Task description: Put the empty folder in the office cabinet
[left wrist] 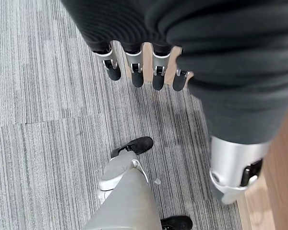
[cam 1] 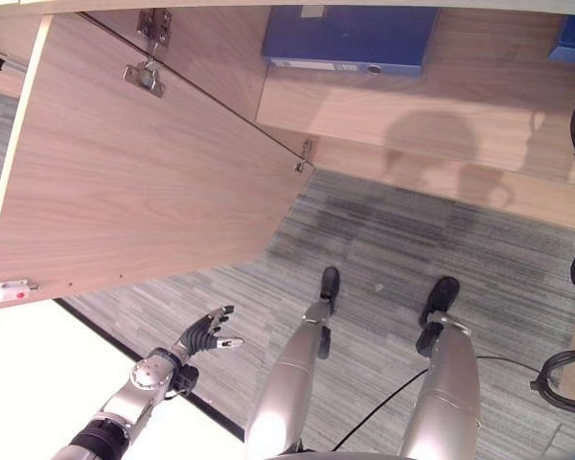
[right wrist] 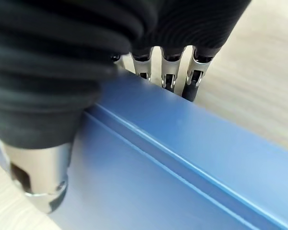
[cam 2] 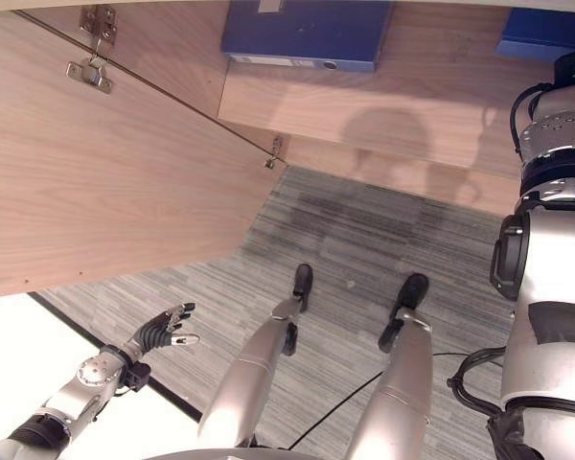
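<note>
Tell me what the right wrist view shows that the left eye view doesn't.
The right wrist view shows the right hand from close up, fingers over the far edge of a blue folder and thumb on its near face, above pale wood. The left eye view shows the open cabinet door, the grey carpet, the left hand open and empty above that carpet, and a blue folder lying in the cabinet. Both share blue folders and pale cabinet wood.

The right hand (right wrist: 62,96) opens around a blue folder (right wrist: 182,163), its fingers (right wrist: 194,81) hooked over the far edge and thumb on the near face, above pale wood (right wrist: 259,62).
</note>
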